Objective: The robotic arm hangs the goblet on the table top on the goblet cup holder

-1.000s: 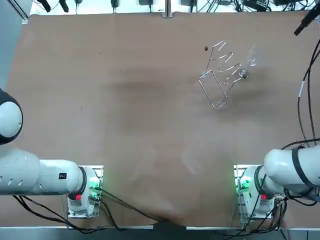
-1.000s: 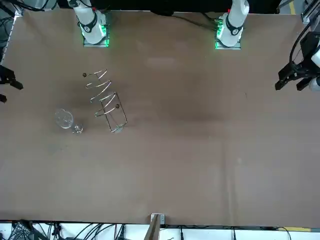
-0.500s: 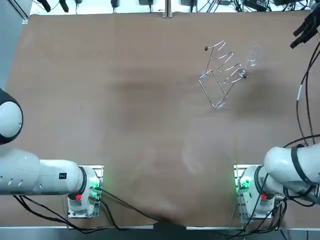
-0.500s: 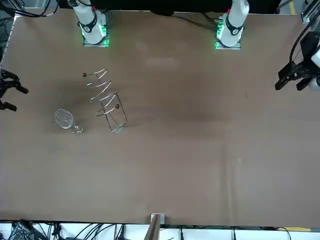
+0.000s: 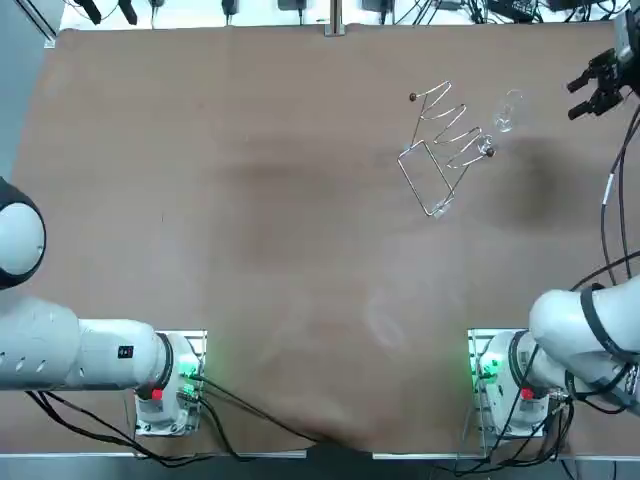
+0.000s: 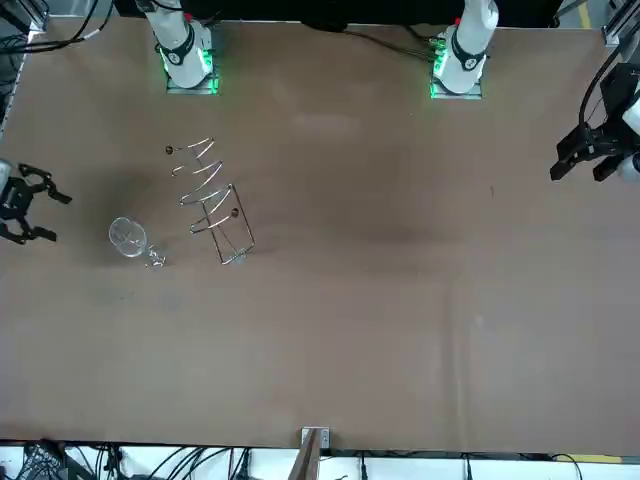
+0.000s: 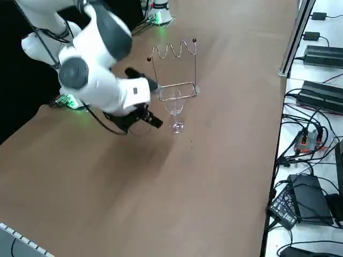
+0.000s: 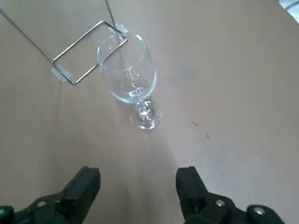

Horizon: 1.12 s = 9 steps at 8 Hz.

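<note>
Brown table (image 5: 250,200): bare over most of the top view. Right gripper (image 5: 574,99): at the upper right edge of that view, jaws spread wide, holding nothing. Goblet cup holder (image 5: 445,135): wire frame, upper right of centre. Goblet (image 7: 173,107): upright on the table, just beside the holder's base, between holder and gripper, clear of both fingers.

Bright, even light — soft shadows.

My right arm (image 7: 96,80) stretches forward and out to my right; my pincer (image 8: 138,181) hangs low, tilted downward, its two fingers (image 8: 87,185) spread wide, gripping nothing.
</note>
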Tool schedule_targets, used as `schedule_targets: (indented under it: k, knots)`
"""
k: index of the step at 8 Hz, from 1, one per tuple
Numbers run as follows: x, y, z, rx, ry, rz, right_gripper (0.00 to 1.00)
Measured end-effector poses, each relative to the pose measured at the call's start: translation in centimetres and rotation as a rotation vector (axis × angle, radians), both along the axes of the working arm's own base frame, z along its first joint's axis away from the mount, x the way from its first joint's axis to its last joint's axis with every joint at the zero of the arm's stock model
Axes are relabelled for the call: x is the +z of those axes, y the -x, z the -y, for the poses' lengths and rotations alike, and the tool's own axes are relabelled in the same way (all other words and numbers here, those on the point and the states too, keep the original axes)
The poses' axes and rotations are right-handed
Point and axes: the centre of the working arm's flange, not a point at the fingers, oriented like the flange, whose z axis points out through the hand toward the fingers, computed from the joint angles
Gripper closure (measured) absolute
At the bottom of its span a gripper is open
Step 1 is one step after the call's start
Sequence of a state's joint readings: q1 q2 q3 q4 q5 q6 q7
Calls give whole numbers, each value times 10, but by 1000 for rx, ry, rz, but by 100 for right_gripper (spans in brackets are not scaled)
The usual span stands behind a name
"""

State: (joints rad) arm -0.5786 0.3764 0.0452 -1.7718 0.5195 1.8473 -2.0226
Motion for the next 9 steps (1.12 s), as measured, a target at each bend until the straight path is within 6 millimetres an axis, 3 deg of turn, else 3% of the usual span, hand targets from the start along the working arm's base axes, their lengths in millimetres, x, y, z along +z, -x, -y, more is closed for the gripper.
schedule_targets:
  k: [7,9]
  knots:
    - [-118,-12,-3,31,-137,117,0]
    - [-138,-15,-9,56,-136,149,0]
